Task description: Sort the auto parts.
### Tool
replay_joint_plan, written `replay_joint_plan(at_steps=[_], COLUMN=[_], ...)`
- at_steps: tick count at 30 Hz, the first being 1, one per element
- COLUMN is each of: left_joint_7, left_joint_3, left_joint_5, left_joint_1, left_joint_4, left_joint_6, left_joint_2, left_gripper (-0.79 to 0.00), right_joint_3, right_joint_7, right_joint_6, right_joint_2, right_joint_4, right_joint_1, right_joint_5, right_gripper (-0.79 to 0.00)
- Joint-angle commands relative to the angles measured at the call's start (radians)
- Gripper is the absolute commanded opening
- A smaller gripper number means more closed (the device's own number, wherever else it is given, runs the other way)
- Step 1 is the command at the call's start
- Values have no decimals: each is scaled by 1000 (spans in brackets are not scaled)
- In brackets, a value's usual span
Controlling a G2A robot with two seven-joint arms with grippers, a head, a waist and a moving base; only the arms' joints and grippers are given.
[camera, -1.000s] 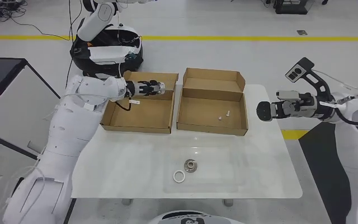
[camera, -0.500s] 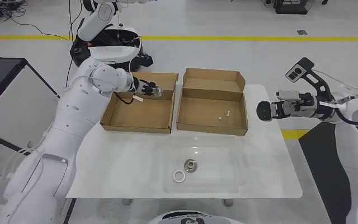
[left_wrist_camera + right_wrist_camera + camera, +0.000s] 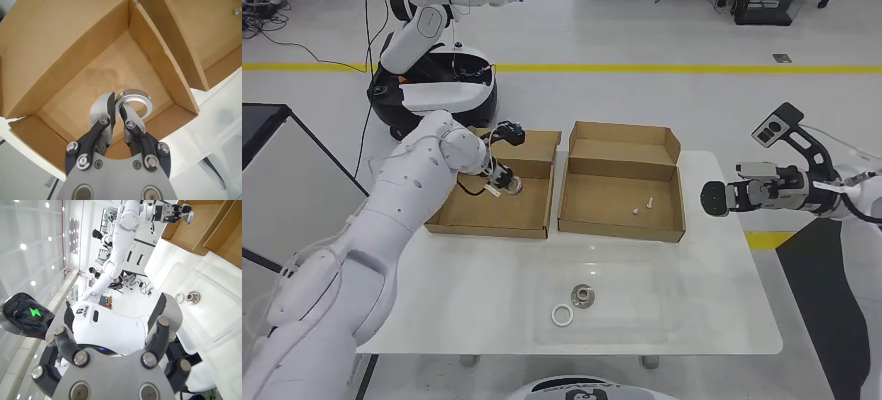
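You're at the drop-off step, by the look of it. Your left gripper (image 3: 116, 104) is clenched on a silver shaft collar (image 3: 133, 92), with one finger through the bore and the other pressing the outside of the wall. The collar hangs over the floor of the left cardboard box (image 3: 492, 210). The right wrist view shows it above the rim, not resting on anything.

The next move is probably to lower it towards the floor and part the fingers. Then lift straight up, so the finger inside the bore doesn't drag the collar back out.

Nearer you, on the table (image 3: 462, 300), the clear tray (image 3: 642, 300) holds a second ring (image 3: 562, 316). A flanged hub (image 3: 584, 296) sits just beside it, and both are waiting to be sorted.

Next along, the right cardboard box (image 3: 602, 200) has two small bolts (image 3: 639, 209) lying near its right wall.

Farthest right, your right gripper (image 3: 115, 311) is released and grasps nothing. It sits off the table's right edge, well apart from every part.
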Motion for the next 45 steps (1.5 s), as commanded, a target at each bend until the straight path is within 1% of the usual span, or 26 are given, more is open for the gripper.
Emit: replay_joint_plan(at_steps=[1, 7, 15, 23, 27, 33, 40, 41, 42, 43, 45], left_joint_7=[13, 55, 116, 133, 165, 232, 247, 248, 248, 248, 248], left_joint_3=[29, 89, 137, 185, 191, 196, 198, 197, 197, 196, 194], left_joint_5=[35, 67, 77, 127, 134, 161, 176, 176, 177, 176, 175], left_joint_1=[-7, -17, -40, -59, -65, -68, -73, -74, -74, -75, -75], left_joint_4=[20, 94, 196, 295, 335, 384, 425, 429, 434, 438, 444], left_joint_6=[-11, -24, -23, -27, -35, -37, -48, -49, -51, -52, -54], left_joint_2=[-13, -57, -118, -171, -189, -205, -220, -222, -224, -226, -229], left_gripper=[-785, -785, -785, -785, -785, -785, -785, -776, -686, -662, -529], right_joint_3=[0, 0, 0, 0, 0, 0, 0, 0, 0, 0, 0], right_joint_7=[0, 0, 0, 0, 0, 0, 0, 0, 0, 0, 0], right_joint_6=[0, 0, 0, 0, 0, 0, 0, 0, 0, 0, 0], right_joint_2=[0, 0, 0, 0, 0, 0, 0, 0, 0, 0, 0], right_joint_4=[0, 0, 0, 0, 0, 0, 0, 0, 0, 0, 0], right_joint_1=[0, 0, 0, 0, 0, 0, 0, 0, 0, 0, 0], right_joint_5=[0, 0, 0, 0, 0, 0, 0, 0, 0, 0, 0], right_gripper=[0, 0, 0, 0, 0, 0, 0, 0, 0, 0, 0])
